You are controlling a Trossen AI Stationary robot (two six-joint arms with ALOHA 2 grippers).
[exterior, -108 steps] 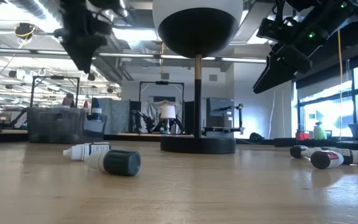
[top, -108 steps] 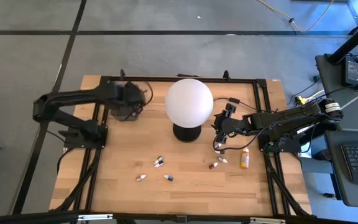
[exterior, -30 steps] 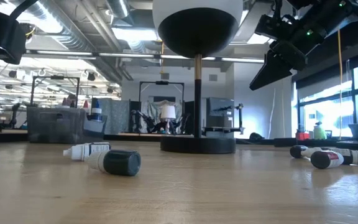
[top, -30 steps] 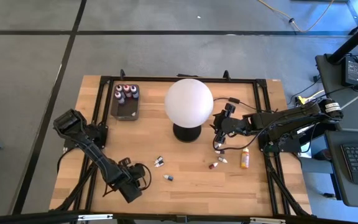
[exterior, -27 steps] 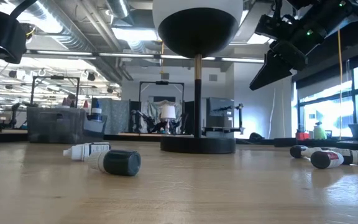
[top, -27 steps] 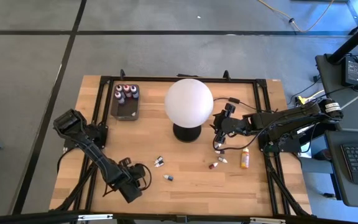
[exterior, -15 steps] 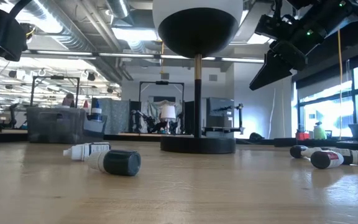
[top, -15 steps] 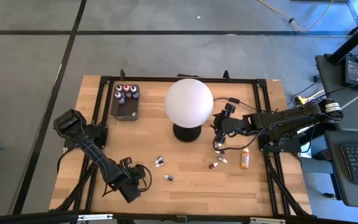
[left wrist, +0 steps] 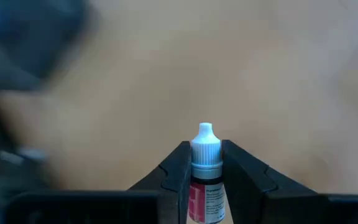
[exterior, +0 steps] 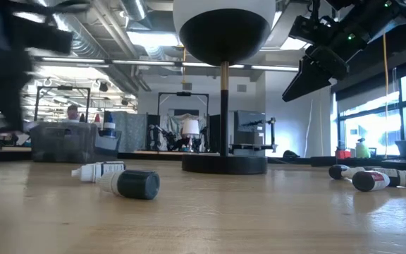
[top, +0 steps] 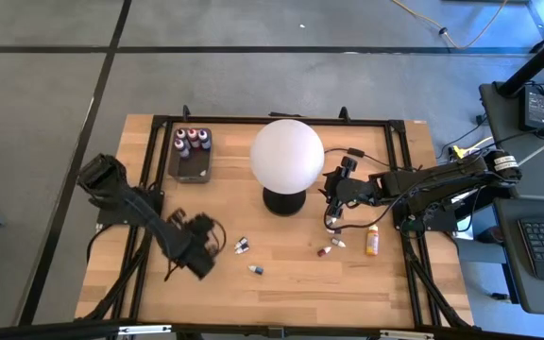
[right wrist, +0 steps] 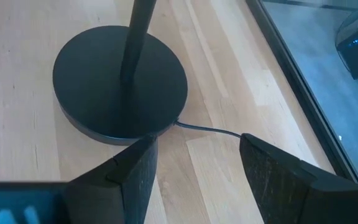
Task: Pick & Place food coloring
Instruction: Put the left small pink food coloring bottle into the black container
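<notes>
**Left gripper holds a bottle; right gripper hangs wide by the lamp**

In the high view we find the left gripper [top: 206,247] at lower left of centre, over bare table [top: 281,283]. Its wrist view shows the fingers [left wrist: 176,177] narrow, pinching a small red bottle [left wrist: 204,180] with a white cap, cap pointing forward past the fingertips. The table beyond is blurred.

The right gripper [top: 331,203] sits right of centre, just beside the white globe lamp [top: 287,153]. In its wrist view we see the fingers [right wrist: 140,167] well apart with nothing between them, above the lamp's dark base [right wrist: 120,81] and its cable [right wrist: 207,129].

The tray [top: 191,156] lies at upper left, with several bottles standing in it [top: 194,140].

Loose bottles lie on the table in the lower middle: two near the left gripper [top: 242,246], one below them [top: 255,270], two under the right gripper [top: 330,247], and the orange bottle [top: 372,239] just to their right.

The low view shows two lying bottles at left [exterior: 122,180] and two more at right [exterior: 376,176].
</notes>
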